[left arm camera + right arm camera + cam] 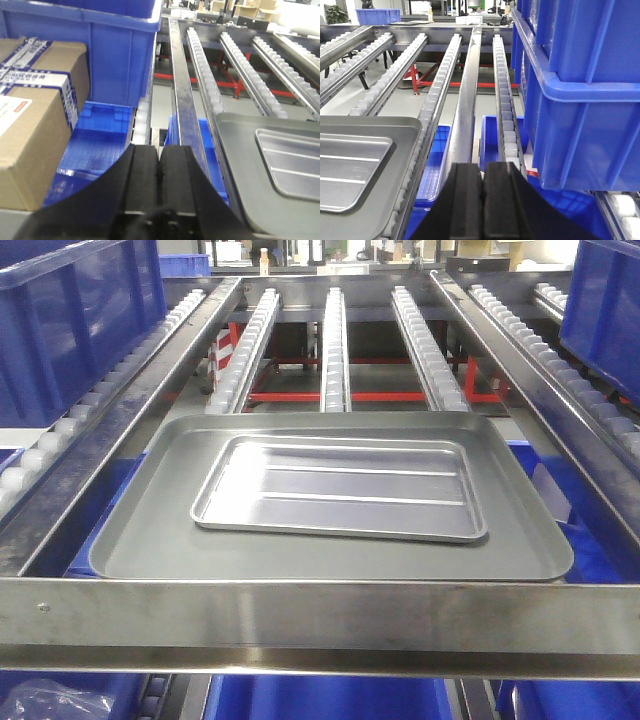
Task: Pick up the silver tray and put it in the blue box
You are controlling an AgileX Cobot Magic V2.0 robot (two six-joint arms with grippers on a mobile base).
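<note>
The silver tray [340, 490] is shiny, ribbed and rectangular, and lies flat inside a larger dull grey tray [130, 550] on the roller rack. A large deep blue box [80, 310] stands at the rack's left and another [605, 310] at its right; I cannot tell which one the task means. In the left wrist view my left gripper [160, 152] is shut and empty, left of the silver tray [295, 160], beside a blue box [120, 50]. My right gripper [483, 170] is shut and empty, to the right of the silver tray [345, 170], next to a blue box [580, 75].
Roller rails [335, 340] run away from me behind the trays. A steel crossbar [320, 620] spans the rack's front edge. Shallow blue bins [495, 135] sit on the level below. Cardboard boxes [35, 110] stand at the far left.
</note>
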